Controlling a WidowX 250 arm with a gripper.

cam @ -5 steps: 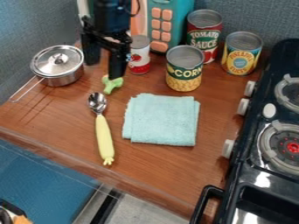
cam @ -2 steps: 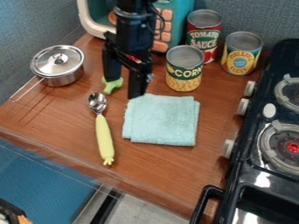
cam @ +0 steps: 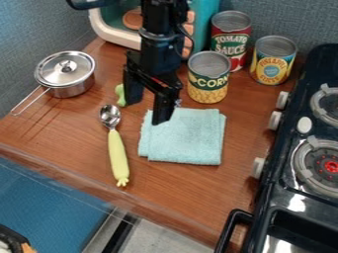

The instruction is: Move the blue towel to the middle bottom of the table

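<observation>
Camera view: end effector (cam: 147, 111) open and empty by the blue towel (cam: 185, 139), so basically nothing done imo. Grab, shift to bottom middle of desk (cam: 72, 136), release all left.

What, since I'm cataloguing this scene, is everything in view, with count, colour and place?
Towel: one, light blue, mid-table
Table: one, brown wood, beneath the towel
Spoon: one, silver with yellow-green handle, left of the towel
Lidded pot: one, silver, upper left
Cans: three, multicoloured, beyond the towel
Toy piece: one, green, beside the claw
Toy microwave: one, teal and cream, top
Stove: one, black, right
Burners: two, grey, on the stove
Knobs: four, off-white, stove's left side
Handle: one, black, bottom
Panel: one, blue, lower left
Arm: one, black, from the top edge
Claw: one, black, around the towel's upper-left corner
</observation>
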